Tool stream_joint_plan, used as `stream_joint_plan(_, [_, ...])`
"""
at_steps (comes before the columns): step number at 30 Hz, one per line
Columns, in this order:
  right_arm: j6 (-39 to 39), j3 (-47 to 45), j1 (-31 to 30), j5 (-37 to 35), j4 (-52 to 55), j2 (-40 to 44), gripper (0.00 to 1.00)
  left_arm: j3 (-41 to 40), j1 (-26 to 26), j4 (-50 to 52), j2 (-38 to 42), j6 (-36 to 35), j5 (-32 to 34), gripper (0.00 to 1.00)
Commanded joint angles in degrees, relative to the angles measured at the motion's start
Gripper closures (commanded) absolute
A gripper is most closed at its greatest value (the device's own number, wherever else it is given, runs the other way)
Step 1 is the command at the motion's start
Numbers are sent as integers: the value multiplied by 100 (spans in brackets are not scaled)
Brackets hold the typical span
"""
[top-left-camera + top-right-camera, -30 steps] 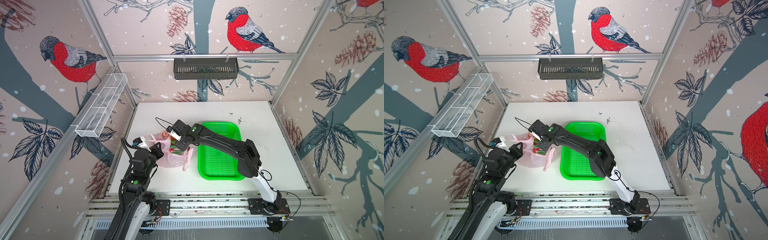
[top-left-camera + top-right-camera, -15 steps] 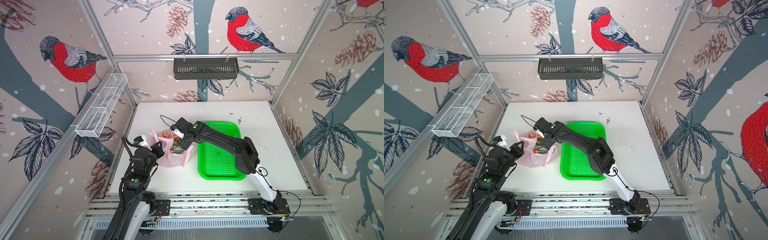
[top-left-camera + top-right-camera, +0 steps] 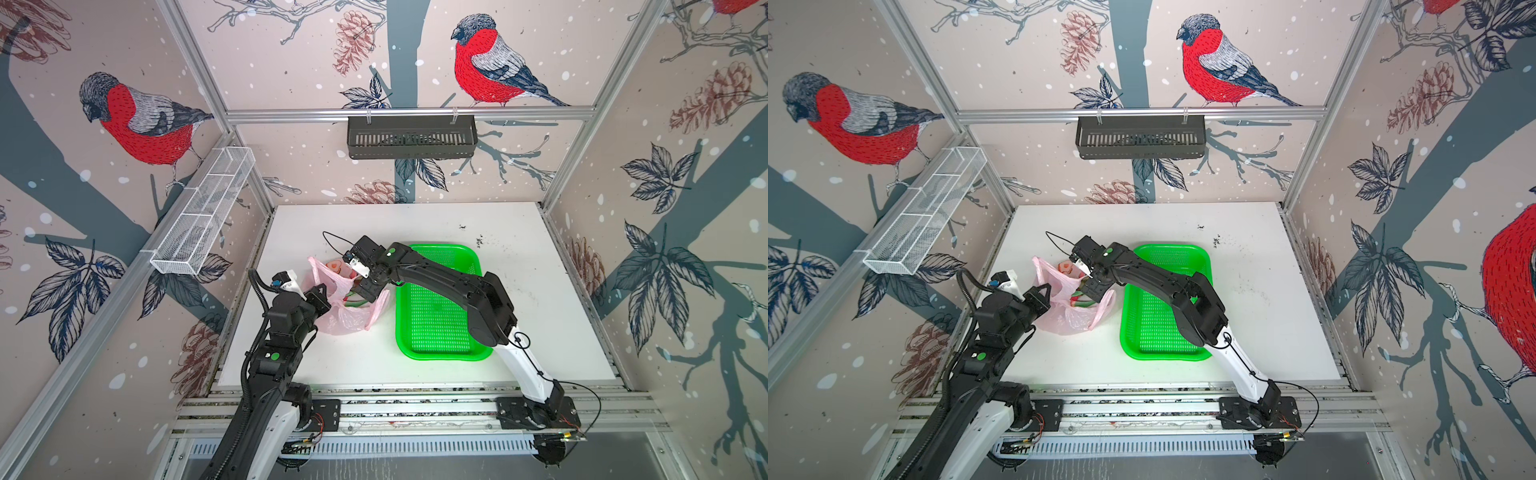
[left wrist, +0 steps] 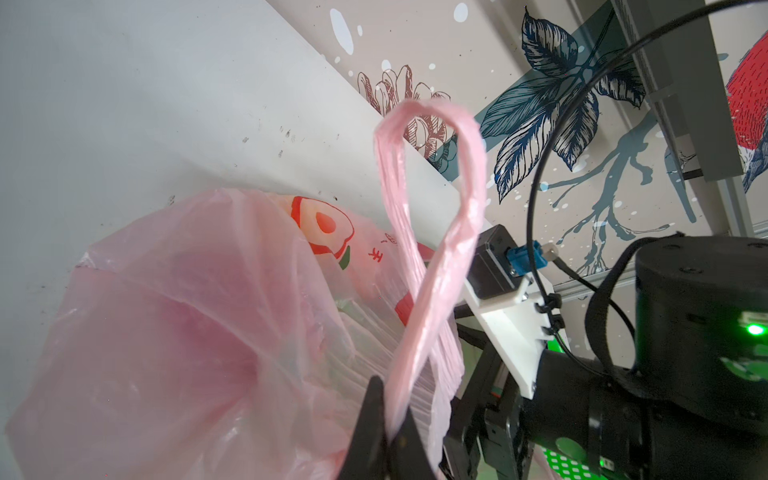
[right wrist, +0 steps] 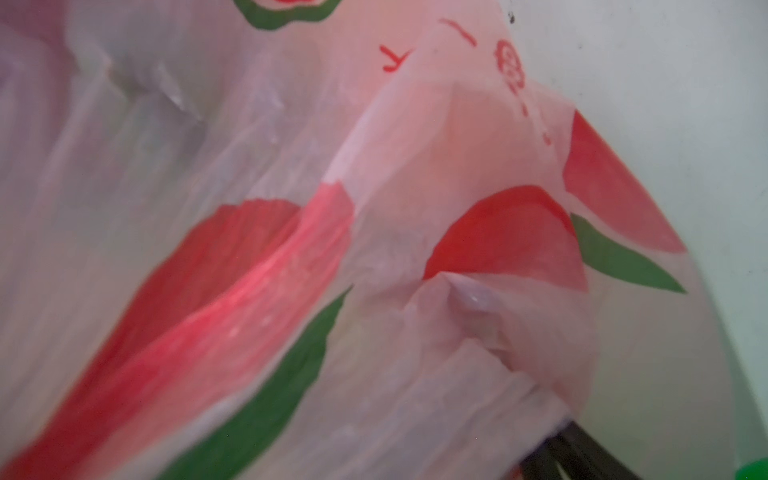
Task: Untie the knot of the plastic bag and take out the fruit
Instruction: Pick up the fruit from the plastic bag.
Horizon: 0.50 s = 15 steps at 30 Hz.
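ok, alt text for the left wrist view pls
The left gripper is shut on one thin loop handle of a pink plastic bag, and the loop stands up above the pinch. The bag, printed with red marks, bulges on the white table; the black right arm is close beside it.

Both top views look steeply down from high overhead onto the whole table (image 3: pixel 415 224); each wrist view sits close against the plastic bag (image 4: pixel 187 311)

Plastic bag (image 3: pixel 345 322) pale pink, printed red and green; tray (image 3: pixel 434 332) bright green.
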State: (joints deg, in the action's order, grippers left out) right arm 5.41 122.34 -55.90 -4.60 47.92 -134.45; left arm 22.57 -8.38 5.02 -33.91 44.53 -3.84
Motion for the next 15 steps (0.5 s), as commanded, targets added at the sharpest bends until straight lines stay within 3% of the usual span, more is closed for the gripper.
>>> stream_joint_plan(1, [161, -15, -13, 55, 9, -68, 3, -67, 11, -427, -120, -70, 216, 100])
stream_joint_plan(15, [460, 12, -13, 86, -415, -352, 2, -112, 11, -820, -519, -36, 410, 100])
